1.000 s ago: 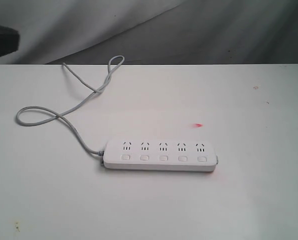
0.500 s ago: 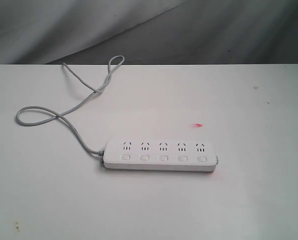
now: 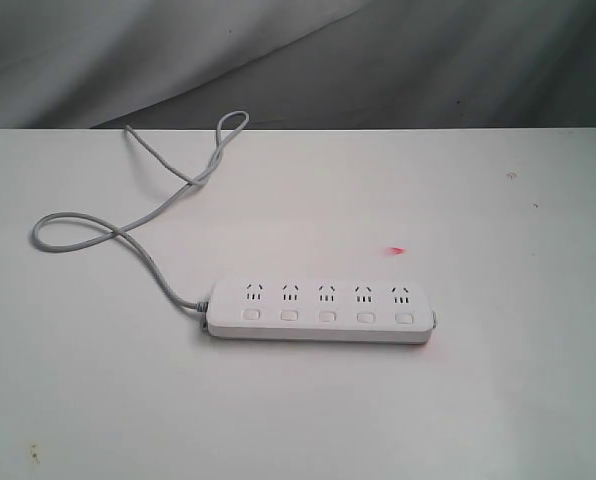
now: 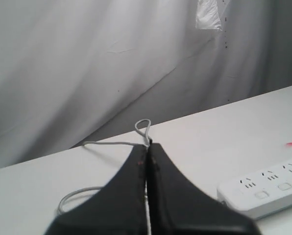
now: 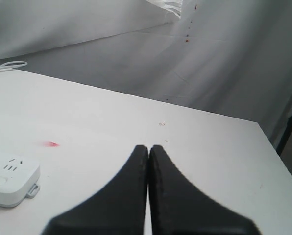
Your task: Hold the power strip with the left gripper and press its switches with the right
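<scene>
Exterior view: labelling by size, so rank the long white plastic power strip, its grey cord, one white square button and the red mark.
1. Grey cord: longest reach, though thin.
2. Long white plastic power strip.
3. Rightmost button and red mark: alike, unranked.

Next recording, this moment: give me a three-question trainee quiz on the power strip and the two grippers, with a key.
1. True or false: the left gripper is clamped on the power strip.
2. How many switches sit in a row on the strip? A three, B five, C seven.
3. Fill in: in the exterior view the grey cord leaves the strip's ___ end.
Key: 1 false: the left gripper and the right gripper are both shut on nothing, apart from the strip. 2 B. 3 left.
</scene>
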